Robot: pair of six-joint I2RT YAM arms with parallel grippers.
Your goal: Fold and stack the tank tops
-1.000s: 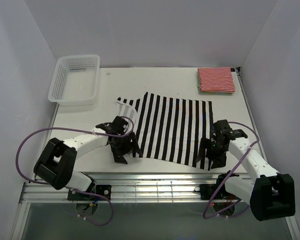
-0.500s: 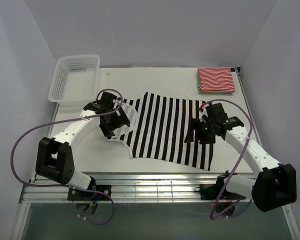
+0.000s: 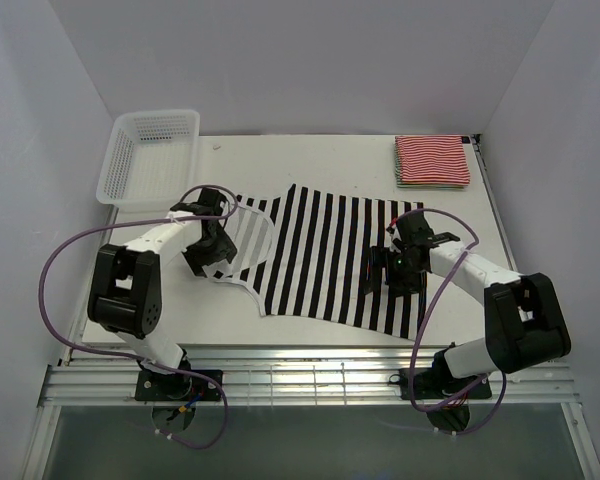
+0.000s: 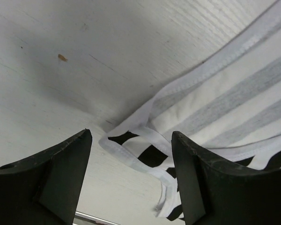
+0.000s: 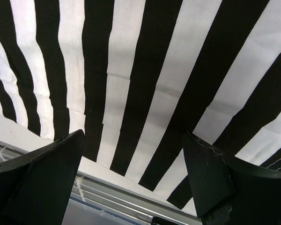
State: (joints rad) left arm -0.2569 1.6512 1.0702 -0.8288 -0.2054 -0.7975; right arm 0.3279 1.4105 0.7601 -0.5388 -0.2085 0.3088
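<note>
A: Left claw is hanging low, fingers spread wide, pinching nothing. Are you seeing the same?

B: Seeing it. The black-and-white tank top is lying spread on the table, and that claw is sitting over its strap end. Directly beneath the gap a thin strap is curling on bare tabletop. Just to the claw's right a flap is lying turned over, showing pale grey stripes.

A: And the right claw?

B: Also gaping, fingers well apart, gripping nothing. It is hovering over the same top's other side. Broad stripes are running under and past both fingers, and the hem is lying on its near side.

A: Anything else lying around?

B: Beyond the right claw, toward the far corner, a folded red-and-white tank top is resting well apart. Beyond the left claw a white mesh basket is standing near.
</note>
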